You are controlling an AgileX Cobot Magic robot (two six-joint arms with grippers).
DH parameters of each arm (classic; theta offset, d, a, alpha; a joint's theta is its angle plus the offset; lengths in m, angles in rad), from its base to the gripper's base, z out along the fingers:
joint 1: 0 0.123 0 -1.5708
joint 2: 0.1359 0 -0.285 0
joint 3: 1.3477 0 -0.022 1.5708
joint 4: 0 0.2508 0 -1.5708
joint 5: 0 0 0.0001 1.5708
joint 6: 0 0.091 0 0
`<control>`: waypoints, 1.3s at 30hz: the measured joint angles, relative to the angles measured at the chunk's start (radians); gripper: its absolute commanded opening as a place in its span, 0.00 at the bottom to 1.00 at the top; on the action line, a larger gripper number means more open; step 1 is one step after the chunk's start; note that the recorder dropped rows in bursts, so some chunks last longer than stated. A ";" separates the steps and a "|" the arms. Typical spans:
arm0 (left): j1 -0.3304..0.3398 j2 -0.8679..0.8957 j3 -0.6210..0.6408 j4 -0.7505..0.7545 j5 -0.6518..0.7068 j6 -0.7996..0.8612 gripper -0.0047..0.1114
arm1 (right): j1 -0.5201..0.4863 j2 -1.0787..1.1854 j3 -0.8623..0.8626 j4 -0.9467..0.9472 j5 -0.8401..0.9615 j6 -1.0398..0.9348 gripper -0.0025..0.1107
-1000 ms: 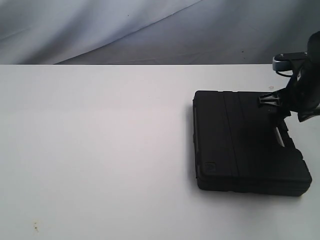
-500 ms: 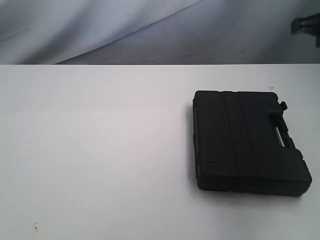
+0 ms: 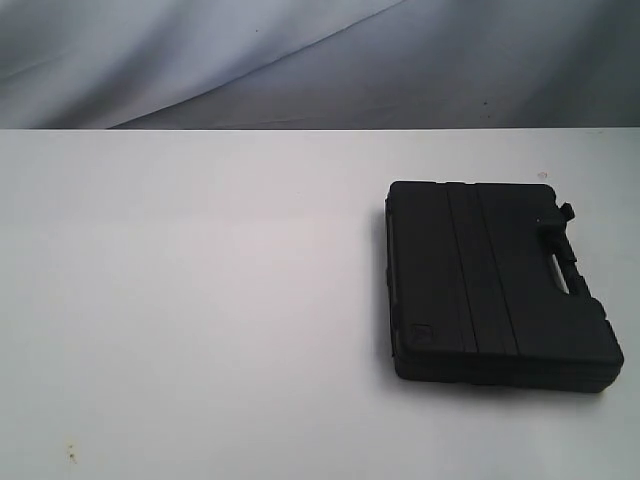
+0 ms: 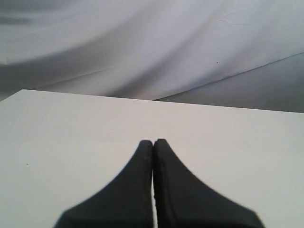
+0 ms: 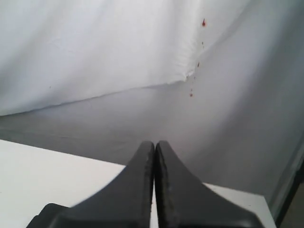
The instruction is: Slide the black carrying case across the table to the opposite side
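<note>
The black case (image 3: 495, 280) lies flat on the right half of the white table (image 3: 200, 300), its ribbed lid up and its handle with the slot along its right edge. No arm shows in the exterior view. In the left wrist view my left gripper (image 4: 153, 141) is shut and empty over bare tabletop (image 4: 71, 128). In the right wrist view my right gripper (image 5: 155, 143) is shut and empty, raised above the table; a dark corner of the case (image 5: 45, 213) peeks out beside its fingers.
A grey-white cloth backdrop (image 3: 300, 60) hangs behind the table's far edge. A few small specks (image 3: 70, 452) mark the table near its front left. The backdrop in the right wrist view carries small red spots (image 5: 203, 22).
The right arm, whose gripper was at the case's handle end a second ago, has lifted away and left the exterior view. The case has not moved.
</note>
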 measured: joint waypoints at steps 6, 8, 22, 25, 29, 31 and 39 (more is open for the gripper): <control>0.000 0.000 0.000 0.000 0.000 0.000 0.04 | 0.000 -0.218 0.198 0.000 -0.111 -0.074 0.02; 0.000 0.000 0.000 0.000 0.000 0.002 0.04 | 0.000 -0.282 0.243 -0.006 -0.130 -0.081 0.02; 0.000 0.000 0.000 0.000 0.000 0.002 0.04 | 0.000 -0.720 0.469 -0.043 -0.126 -0.089 0.02; 0.000 0.000 0.000 0.000 0.000 0.002 0.04 | 0.000 -0.780 0.512 -0.038 -0.076 -0.089 0.02; 0.000 0.000 0.000 0.000 0.000 0.002 0.04 | 0.000 -0.814 0.543 0.022 0.013 -0.089 0.02; 0.000 0.000 0.000 0.000 0.000 0.002 0.04 | 0.000 -0.814 0.545 0.043 0.044 -0.089 0.02; 0.000 0.000 0.000 0.000 0.000 0.002 0.04 | 0.000 -0.814 0.549 0.105 0.097 -0.089 0.02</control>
